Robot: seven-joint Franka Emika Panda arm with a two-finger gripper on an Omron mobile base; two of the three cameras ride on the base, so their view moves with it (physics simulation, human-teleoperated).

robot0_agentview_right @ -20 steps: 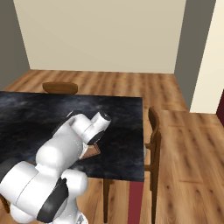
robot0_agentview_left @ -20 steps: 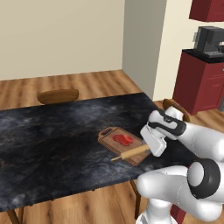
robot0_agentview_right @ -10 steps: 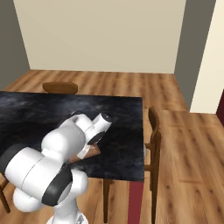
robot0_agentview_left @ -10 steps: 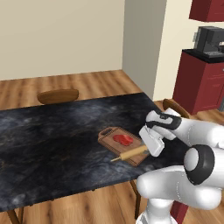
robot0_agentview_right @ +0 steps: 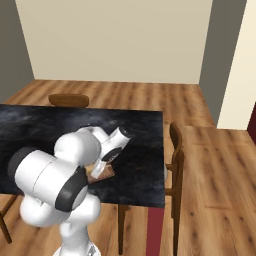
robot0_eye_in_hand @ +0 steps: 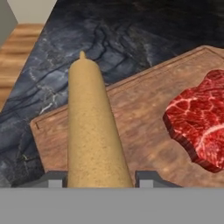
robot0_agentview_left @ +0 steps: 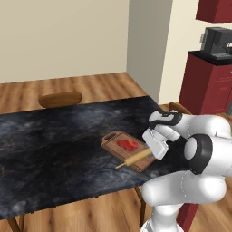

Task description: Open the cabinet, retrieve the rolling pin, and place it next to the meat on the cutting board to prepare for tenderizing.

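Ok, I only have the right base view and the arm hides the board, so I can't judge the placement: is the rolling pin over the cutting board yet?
Observer: Yes. In the hand view the rolling pin lies across the cutting board, with its far handle past the board's edge.
Operator: And the meat?
Observer: The meat sits on the board beside the pin, apart from it.
Operator: Is it released?
Observer: The fingers flank the pin's near end; whether they grip it I cannot tell.
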